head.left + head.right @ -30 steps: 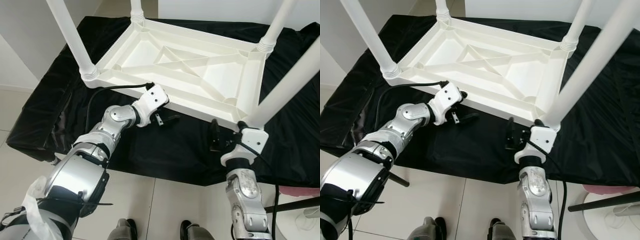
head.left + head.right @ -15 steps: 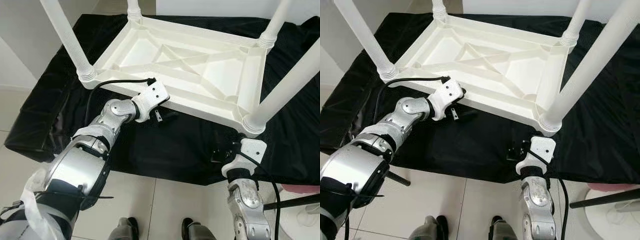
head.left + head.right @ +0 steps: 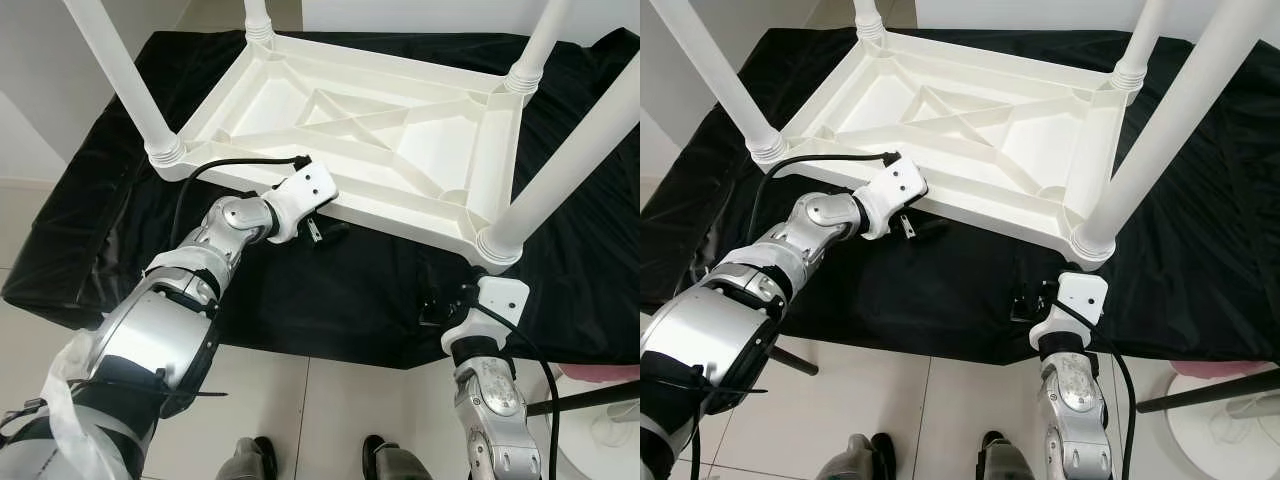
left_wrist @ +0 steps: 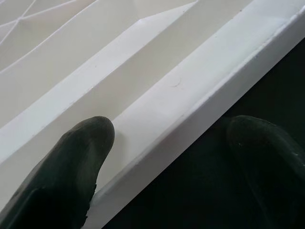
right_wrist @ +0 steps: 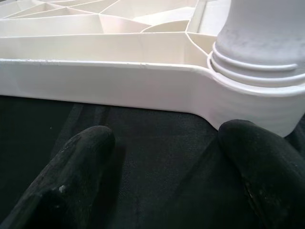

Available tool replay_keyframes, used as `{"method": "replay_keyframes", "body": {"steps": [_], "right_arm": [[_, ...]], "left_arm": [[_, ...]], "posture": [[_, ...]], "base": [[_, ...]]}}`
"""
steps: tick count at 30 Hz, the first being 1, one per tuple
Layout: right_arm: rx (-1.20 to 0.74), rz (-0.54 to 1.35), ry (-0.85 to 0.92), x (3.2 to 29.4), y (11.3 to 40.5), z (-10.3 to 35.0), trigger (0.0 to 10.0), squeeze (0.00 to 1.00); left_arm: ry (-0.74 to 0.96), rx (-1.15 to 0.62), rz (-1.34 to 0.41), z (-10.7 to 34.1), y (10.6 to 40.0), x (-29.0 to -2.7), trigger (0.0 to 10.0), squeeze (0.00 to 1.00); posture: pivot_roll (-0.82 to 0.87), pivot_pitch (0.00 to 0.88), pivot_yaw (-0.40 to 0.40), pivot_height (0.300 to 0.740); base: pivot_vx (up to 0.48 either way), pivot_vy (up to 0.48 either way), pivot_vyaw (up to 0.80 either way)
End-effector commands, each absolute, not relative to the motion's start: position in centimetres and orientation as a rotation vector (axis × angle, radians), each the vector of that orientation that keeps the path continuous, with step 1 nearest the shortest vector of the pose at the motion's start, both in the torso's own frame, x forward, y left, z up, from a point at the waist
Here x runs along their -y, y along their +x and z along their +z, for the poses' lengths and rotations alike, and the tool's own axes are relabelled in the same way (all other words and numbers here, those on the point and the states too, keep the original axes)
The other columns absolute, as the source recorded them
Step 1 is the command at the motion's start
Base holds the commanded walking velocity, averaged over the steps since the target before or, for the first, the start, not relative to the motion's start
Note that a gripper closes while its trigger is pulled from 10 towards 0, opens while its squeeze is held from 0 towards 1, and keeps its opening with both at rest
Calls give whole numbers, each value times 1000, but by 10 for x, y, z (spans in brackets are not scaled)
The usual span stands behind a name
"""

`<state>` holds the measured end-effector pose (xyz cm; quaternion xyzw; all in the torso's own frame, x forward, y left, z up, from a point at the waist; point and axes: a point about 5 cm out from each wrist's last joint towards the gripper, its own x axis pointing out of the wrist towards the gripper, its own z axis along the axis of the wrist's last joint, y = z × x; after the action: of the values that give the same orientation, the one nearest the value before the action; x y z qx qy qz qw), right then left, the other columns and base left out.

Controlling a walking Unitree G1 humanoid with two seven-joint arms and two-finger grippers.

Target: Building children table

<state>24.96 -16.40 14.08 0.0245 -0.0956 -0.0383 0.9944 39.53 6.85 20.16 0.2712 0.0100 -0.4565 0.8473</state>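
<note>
Two end effectors, left end effector (image 4: 167, 157) straddling upturned table (image 3: 380, 140) rim

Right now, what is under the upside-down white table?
The table lies on a black cloth that spreads out past every side. The cloth covers most of whatever holds it up; dark legs and pale floor show at the near edge.

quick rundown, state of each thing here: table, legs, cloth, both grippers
table: upside down on the cloth, ribbed underside up
legs: all four fitted at the corners, pointing up
cloth: black, spread flat under the table
left gripper: open, fingers straddling the table's near rim
right gripper: open, empty, over the cloth just short of the near right corner
</note>
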Motion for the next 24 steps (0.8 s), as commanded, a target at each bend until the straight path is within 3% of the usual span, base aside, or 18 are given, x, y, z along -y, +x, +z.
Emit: {"method": "replay_keyframes", "body": {"steps": [1,9,19,20,21,22,23,24], "right_arm": [[162,-69,59,163,249,136,10000,0],[161,-52,60,161,252,136,10000,0],[159,-40,67,157,255,135,10000,0],[160,-40,67,157,255,135,10000,0],[160,-40,67,157,255,135,10000,0],[159,-47,67,158,255,135,10000,0],[159,-51,67,159,254,135,10000,0],[159,-51,67,159,254,135,10000,0]], "left_arm": [[524,-284,-1442,172,370,-77,10000,0],[524,-300,-1554,174,364,-83,10000,0],[589,-274,-1393,177,374,-77,10000,0],[581,-283,-1414,177,373,-77,4510,0],[581,-283,-1414,177,373,-77,4510,0],[568,-297,-1447,178,371,-76,1961,0],[560,-305,-1472,178,370,-76,196,0],[560,-305,-1472,178,370,-76,196,0]], "posture": [[-157,240,87,740],[-144,236,83,740],[-134,238,86,740],[-138,237,91,740],[-138,237,91,740],[-140,237,94,740],[-140,237,94,740],[-140,237,94,740]], "base": [[0,0,0],[0,0,0],[0,0,0],[0,0,0],[0,0,0],[0,0,0],[0,0,0],[0,0,0]]}}
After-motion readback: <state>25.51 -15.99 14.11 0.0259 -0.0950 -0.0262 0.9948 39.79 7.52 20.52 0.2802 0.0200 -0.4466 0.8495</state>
